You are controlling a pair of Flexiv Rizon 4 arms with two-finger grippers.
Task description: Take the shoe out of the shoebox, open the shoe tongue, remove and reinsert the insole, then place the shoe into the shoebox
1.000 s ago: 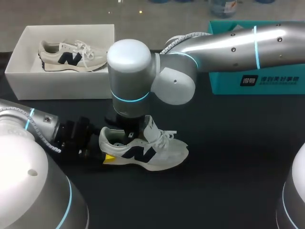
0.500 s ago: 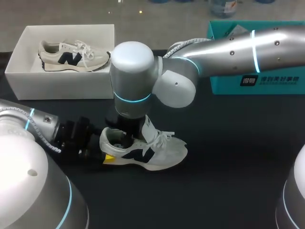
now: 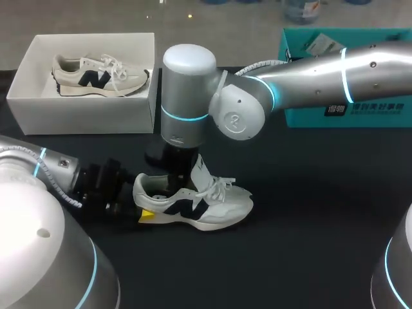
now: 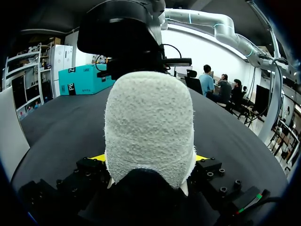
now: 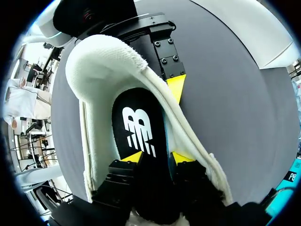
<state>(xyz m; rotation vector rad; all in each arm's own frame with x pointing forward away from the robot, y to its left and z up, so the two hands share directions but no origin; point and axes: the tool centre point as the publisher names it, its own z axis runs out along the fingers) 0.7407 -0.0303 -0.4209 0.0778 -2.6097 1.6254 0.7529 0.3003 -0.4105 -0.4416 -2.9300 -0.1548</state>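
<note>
A white sneaker [image 3: 215, 205] with a dark logo lies on the black table, toe pointing right. My left gripper [image 3: 143, 203] holds its heel: in the left wrist view the towelling heel [image 4: 148, 122] fills the gap between the two yellow tips, left gripper [image 4: 149, 159]. My right arm stands upright over the shoe, with the right gripper [image 3: 178, 187] down inside the opening behind the raised tongue [image 3: 201, 168]. In the right wrist view the black insole [image 5: 138, 125] runs between the yellow tips, right gripper [image 5: 157, 157], which are still closing.
A white shoebox [image 3: 26, 103] at the back left holds a second matching sneaker [image 3: 96, 76]. A teal box [image 3: 302, 112] stands at the back right, partly behind my right arm. Bare black tabletop lies in front of and to the right of the shoe.
My right wrist has shifted to the right and straightened up over the shoe, its fingers staying in the opening. The shoe and left arm have hardly moved.
</note>
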